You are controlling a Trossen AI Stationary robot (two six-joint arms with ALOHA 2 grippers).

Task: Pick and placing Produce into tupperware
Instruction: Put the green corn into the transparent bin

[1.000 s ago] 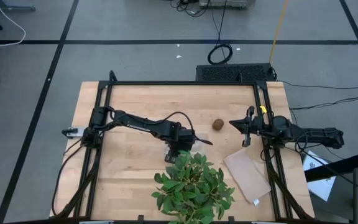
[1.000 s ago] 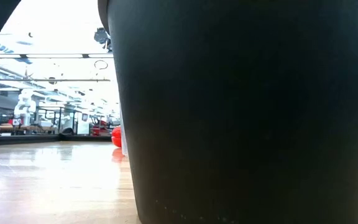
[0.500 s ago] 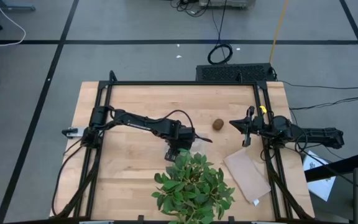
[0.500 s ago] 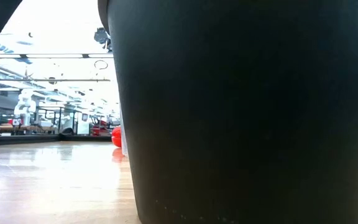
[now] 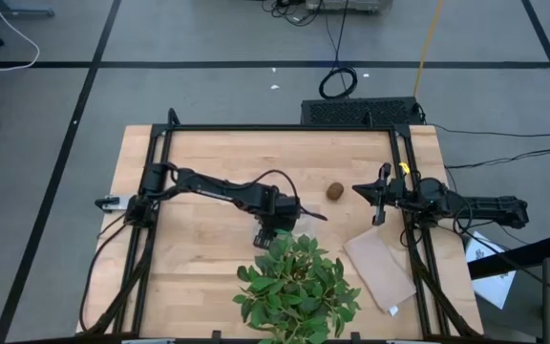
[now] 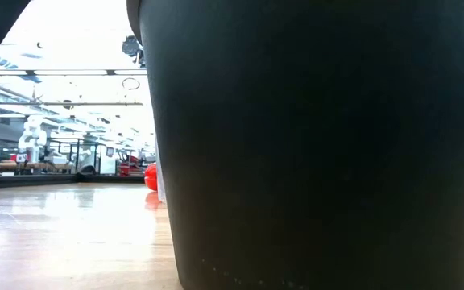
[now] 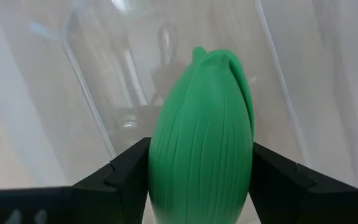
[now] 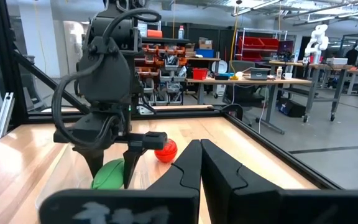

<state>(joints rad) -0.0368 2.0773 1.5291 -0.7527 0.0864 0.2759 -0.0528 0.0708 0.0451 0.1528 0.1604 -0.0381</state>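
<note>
My left gripper (image 5: 273,229) is at the table's middle, by the far edge of the leafy plant, shut on the bright green oblong piece (image 7: 201,143). In the left wrist view the clear tupperware (image 7: 89,106) lies right beyond the piece. The right wrist view shows my left gripper (image 8: 110,171) low over the table with the green piece (image 8: 106,177) in it, and the red tomato (image 8: 165,150) close behind. The brown kiwi ball (image 5: 335,191) rests on the wood farther right. My right gripper (image 5: 378,196), shut, waits near the right edge. My left gripper pinches the green oblong piece between its two fingers (image 7: 126,171), one on each long side (image 7: 160,168). The fingers come from above, pointing down, and lie along the piece. Its pointed end (image 7: 219,59) faces the tupperware floor; whether it touches there, I cannot tell.
A large leafy plant (image 5: 294,287) in a black pot (image 6: 312,145) stands at the near edge, right next to the left gripper, and blocks most of the low view. A flat tan sheet (image 5: 380,270) lies at the near right. Bare wood spreads across the far and left parts.
</note>
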